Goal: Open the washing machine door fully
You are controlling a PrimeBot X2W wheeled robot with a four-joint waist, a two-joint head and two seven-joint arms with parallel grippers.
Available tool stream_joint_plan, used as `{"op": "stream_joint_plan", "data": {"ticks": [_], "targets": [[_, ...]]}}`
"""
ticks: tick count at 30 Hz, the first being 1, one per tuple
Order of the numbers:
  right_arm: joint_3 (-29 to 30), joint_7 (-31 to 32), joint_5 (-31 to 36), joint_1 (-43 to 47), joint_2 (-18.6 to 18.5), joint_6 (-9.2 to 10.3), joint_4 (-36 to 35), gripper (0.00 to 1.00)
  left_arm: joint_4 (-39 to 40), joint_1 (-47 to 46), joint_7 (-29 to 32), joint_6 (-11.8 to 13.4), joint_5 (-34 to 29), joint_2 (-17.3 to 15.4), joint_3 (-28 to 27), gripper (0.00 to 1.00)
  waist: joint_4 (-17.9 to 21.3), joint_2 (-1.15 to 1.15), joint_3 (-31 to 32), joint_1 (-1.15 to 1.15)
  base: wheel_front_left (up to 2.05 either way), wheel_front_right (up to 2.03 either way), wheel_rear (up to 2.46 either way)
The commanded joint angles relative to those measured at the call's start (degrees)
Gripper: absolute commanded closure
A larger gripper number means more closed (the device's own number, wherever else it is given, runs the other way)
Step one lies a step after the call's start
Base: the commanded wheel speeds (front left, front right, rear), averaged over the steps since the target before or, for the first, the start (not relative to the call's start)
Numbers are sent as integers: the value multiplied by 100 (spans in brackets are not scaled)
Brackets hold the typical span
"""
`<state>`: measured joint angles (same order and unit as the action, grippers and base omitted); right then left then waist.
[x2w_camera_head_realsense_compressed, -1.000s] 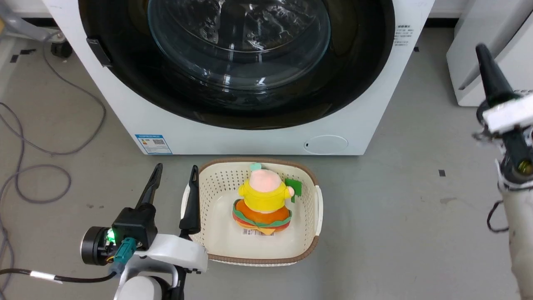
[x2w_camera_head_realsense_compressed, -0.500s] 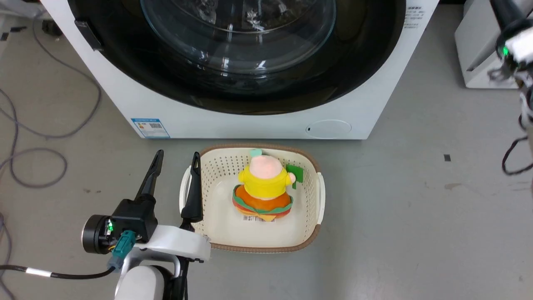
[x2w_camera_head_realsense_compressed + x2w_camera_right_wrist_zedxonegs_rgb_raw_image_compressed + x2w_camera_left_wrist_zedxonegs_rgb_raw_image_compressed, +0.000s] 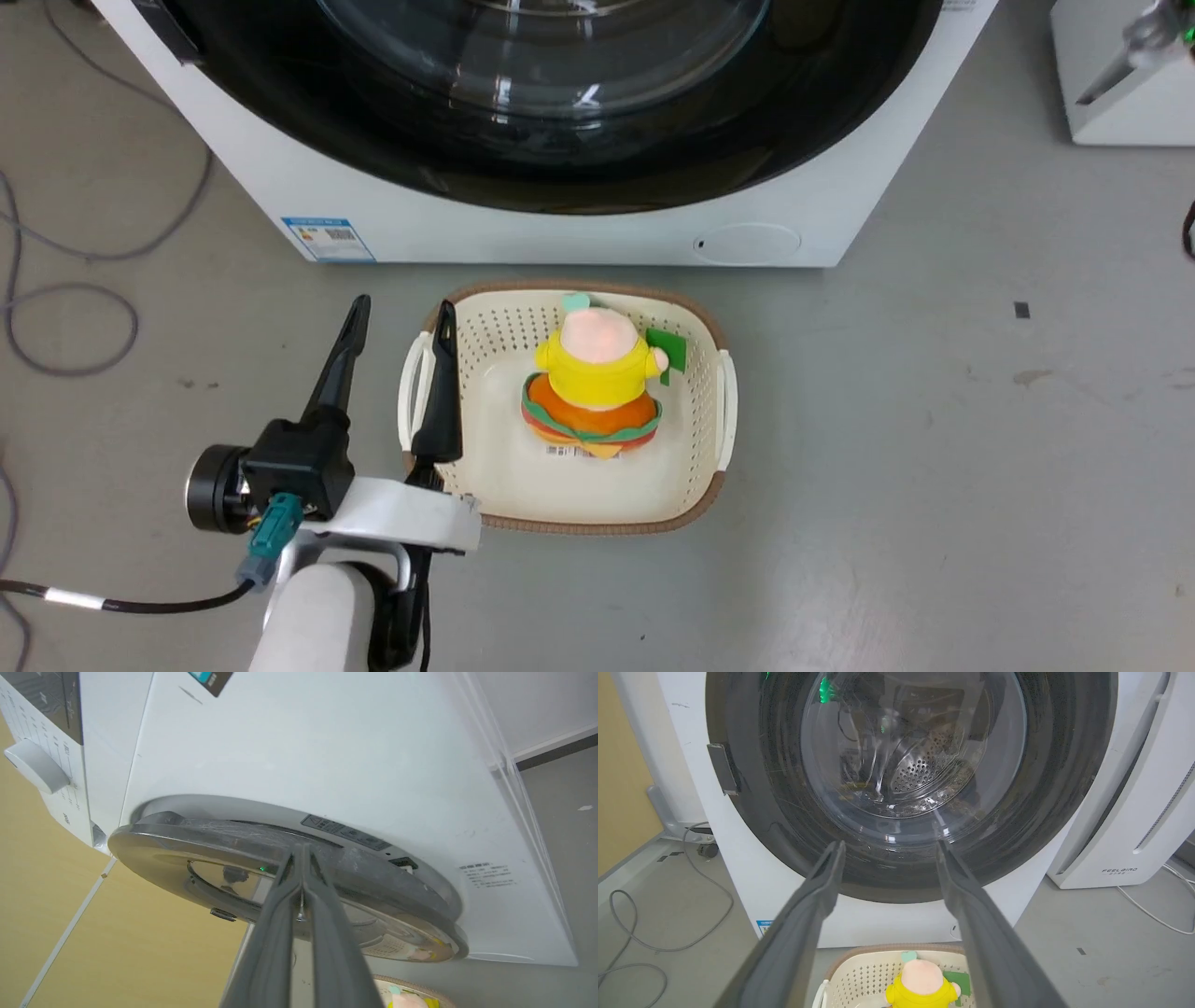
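The left gripper (image 3: pixel 403 308) hangs wide open and empty by the left rim of the cream basket (image 3: pixel 579 527), which holds a plush toy (image 3: pixel 597 383). Behind, the washing machine door (image 3: pixel 1064 788) stands ajar from the washing machine (image 3: pixel 560 238), so opening has already begun. The right gripper (image 3: pixel 302 851), fingers pressed together on nothing, points at the door's edge.

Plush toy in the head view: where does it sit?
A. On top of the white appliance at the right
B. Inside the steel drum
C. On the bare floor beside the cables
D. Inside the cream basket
D: the plush toy sits inside the cream perforated basket, which stands just in front of the washing machine.
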<state>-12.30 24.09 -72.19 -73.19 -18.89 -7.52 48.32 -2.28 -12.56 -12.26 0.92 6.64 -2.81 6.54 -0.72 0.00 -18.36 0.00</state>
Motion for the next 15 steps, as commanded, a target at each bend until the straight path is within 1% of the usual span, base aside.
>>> {"op": "stream_joint_plan", "data": {"ticks": [1,8,15], "targets": [[-124,179,-169,-336,-70,2,181,100,17,-135,-77,40,37,-7,23,0,-19,0,-87,0,0,0,0],[-546,632,-319,-1032,-45,3,678,100,26,-289,-160,73,121,-7,88,0,-75,0,-319,0,0,0,0],[-941,948,-464,-1653,48,3,1177,100,35,-451,-244,101,197,-7,162,0,-139,0,-578,0,0,0,0]]}}
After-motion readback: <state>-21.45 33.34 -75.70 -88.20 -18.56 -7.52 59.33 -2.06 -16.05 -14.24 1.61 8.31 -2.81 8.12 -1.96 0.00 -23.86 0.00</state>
